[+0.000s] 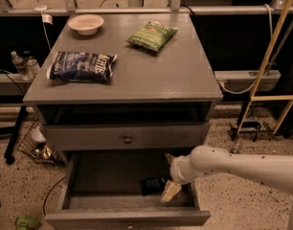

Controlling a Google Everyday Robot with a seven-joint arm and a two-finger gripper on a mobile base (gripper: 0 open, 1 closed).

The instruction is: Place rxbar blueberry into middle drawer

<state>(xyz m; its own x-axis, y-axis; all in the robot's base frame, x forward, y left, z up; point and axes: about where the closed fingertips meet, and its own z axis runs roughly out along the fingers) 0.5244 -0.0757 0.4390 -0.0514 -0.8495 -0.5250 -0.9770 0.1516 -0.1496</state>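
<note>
The middle drawer (84,201) is pulled open at the bottom of the grey cabinet. The rxbar blueberry (152,184), a small dark flat bar, lies on the drawer floor near the right side. My gripper (169,190) hangs inside the drawer just right of the bar, its pale fingers (170,191) pointing down and apart from the bar. My white arm (232,166) reaches in from the right.
A shut knobbed drawer (127,138) sits one tier higher. On the cabinet top lie a dark-blue chip bag (82,66), a green chip bag (151,35) and a white bowl (86,23). A yellow frame (271,66) stands at the right.
</note>
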